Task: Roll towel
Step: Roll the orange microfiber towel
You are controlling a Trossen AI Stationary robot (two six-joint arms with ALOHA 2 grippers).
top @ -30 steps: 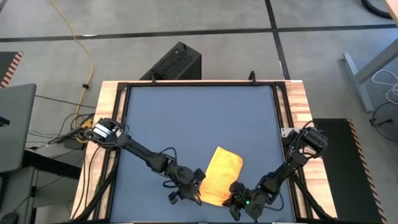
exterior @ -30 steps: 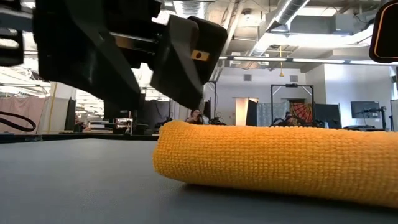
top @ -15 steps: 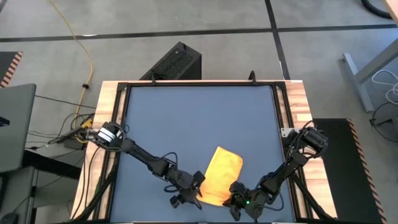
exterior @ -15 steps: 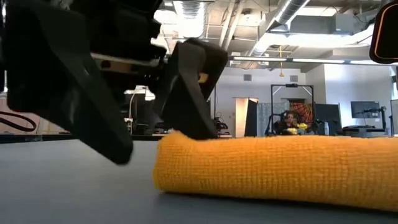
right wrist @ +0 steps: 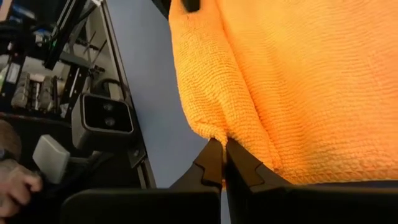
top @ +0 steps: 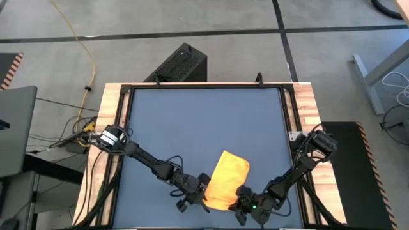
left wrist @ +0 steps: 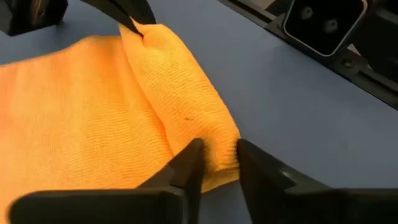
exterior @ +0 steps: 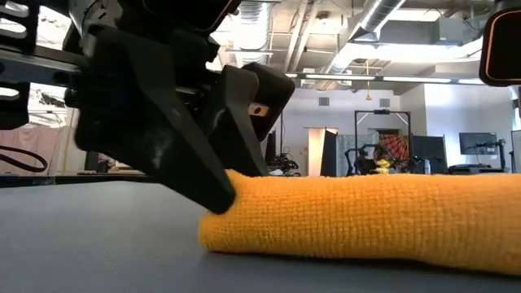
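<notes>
The yellow towel lies near the table's front edge, and its near edge is rolled over into a thick roll that rests on the blue tabletop. My left gripper is at the roll's left end, shut on it. My right gripper is at the roll's right end, shut on the cloth there. The rest of the towel lies flat beyond the roll. My left gripper pinches the roll's left end between its two fingers, several layers thick. The fingers slant down from the table's left side. The roll stays on the tabletop. My right gripper pinches a small pucker of cloth at the roll's right end between its fingertips. The fingers slant down from the table's right side. That end rests on the tabletop.
A wooden frame borders the blue tabletop, which is bare toward the far edge. A black box stands beyond the far edge. A small camera sits at the near edge. A person's hand shows off the table.
My left gripper has sunk a little toward the roll's left end and closed further. The towel and my right gripper have kept still.
</notes>
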